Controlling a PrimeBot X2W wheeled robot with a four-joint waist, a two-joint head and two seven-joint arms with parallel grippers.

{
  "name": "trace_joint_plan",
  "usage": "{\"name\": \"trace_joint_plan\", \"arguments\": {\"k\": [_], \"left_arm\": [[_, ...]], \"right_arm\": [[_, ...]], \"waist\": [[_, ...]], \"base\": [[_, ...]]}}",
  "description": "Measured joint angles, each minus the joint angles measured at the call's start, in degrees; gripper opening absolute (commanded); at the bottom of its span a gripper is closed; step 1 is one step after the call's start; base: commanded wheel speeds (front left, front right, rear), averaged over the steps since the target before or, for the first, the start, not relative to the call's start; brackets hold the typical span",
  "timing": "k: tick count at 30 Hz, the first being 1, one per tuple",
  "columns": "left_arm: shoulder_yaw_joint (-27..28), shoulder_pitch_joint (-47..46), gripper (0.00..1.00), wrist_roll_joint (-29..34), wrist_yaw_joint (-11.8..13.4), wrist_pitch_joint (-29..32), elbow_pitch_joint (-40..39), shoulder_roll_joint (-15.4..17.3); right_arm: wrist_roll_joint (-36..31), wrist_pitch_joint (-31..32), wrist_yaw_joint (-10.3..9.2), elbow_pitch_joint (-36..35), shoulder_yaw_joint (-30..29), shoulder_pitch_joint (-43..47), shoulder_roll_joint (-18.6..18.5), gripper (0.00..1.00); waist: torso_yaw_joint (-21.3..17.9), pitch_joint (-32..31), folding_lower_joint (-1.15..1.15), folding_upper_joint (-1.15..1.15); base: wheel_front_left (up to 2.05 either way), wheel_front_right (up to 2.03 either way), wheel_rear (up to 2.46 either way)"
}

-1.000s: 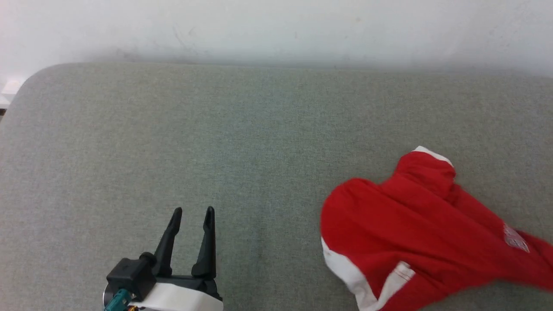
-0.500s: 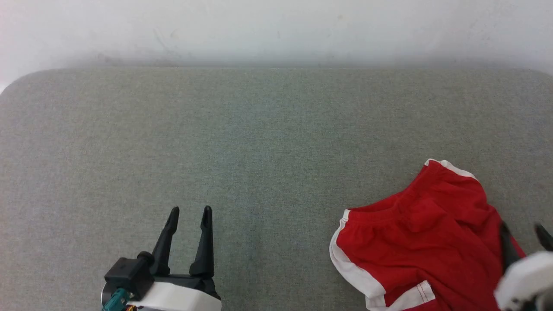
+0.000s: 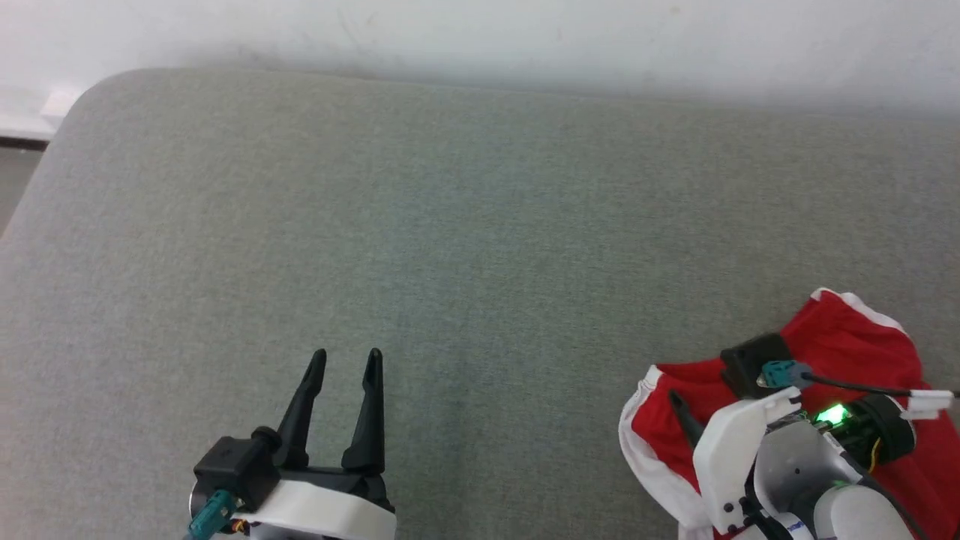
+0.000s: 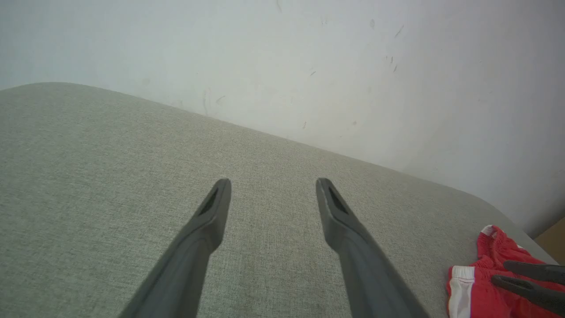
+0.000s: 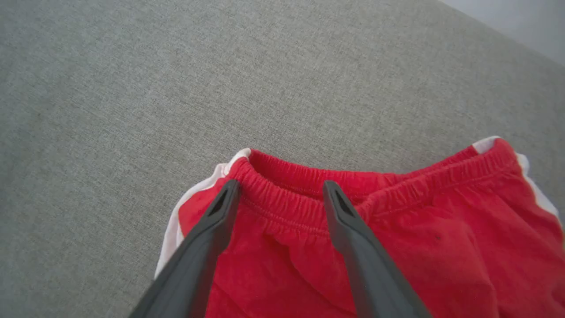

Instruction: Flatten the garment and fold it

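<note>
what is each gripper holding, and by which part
Nothing is held. The right gripper is open over the shorts at the waistband; the left gripper is open over bare cushion.

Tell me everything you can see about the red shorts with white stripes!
The red thin-fabric shorts with white side stripes lie crumpled, not flat, on the grey woven-cloth surface, at the robot's right. They have a gathered elastic waistband, and a white stripe runs down one side. The open right gripper is over the waistband, one dark finger on each side of a stretch of it. Whether it touches the cloth cannot be told.
</note>
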Motion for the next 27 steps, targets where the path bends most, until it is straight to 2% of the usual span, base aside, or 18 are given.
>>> {"name": "trace_joint_plan", "arguments": {"k": [4,5,6,7,8,13,17,22,27], "left_arm": [[-0.5,-0.1,1.0,-0.6,0.0,0.0,0.0,0.0],[-0.6,-0.2,1.0,-0.8,0.1,0.0,0.0,0.0],[-0.6,-0.3,1.0,-0.9,0.1,0.0,0.0,0.0],[-0.7,-0.5,1.0,-0.9,0.3,0.0,0.0,0.0],[-0.7,-0.8,1.0,-0.9,0.5,0.0,0.0,0.0],[-1.0,-1.1,1.0,-1.5,0.5,0.0,0.0,0.0],[-1.0,-1.1,1.0,-1.5,0.5,0.0,0.3,0.0],[-1.3,-1.2,1.0,-1.5,0.5,0.0,0.6,0.0],[-1.3,-1.3,1.0,-1.5,0.5,0.0,1.1,0.0]], "right_arm": [[0.5,4.2,-0.01,3.6,3.0,-0.7,-3.3,1.0],[1.0,5.3,-0.01,4.1,3.9,-0.7,-4.2,0.58],[1.5,5.8,-0.01,4.4,4.6,-0.8,-4.7,0.33],[1.8,5.9,-0.01,4.6,5.1,-1.0,-5.1,0.04],[1.8,6.1,-0.01,4.8,5.7,-1.5,-5.7,0.0],[3.0,3.1,-0.01,4.7,5.5,-5.1,-6.5,0.0],[2.9,-0.4,-0.01,4.5,6.8,-11.3,-7.7,0.0],[3.3,-3.5,-0.01,6.2,14.7,-21.7,-7.6,0.0],[5.9,-6.9,-0.01,11.2,25.6,-29.2,-2.5,0.0]], "waist": [[2.1,0.8,0.0,0.0],[2.6,1.0,0.01,0.0],[3.0,1.2,0.01,0.0],[3.4,1.4,0.0,0.0],[3.8,1.5,0.0,0.0],[4.9,1.6,0.0,0.0],[5.2,1.0,0.0,0.0],[6.0,0.5,0.0,0.0],[7.2,0.5,0.0,0.0]], "base": [[0.0,0.0,0.0],[0.0,0.0,0.0],[0.0,0.0,0.0],[0.0,0.0,0.0],[0.0,0.0,0.0],[0.0,0.0,0.0],[0.0,0.0,0.0],[0.0,0.0,0.0],[0.0,0.0,0.0]]}}
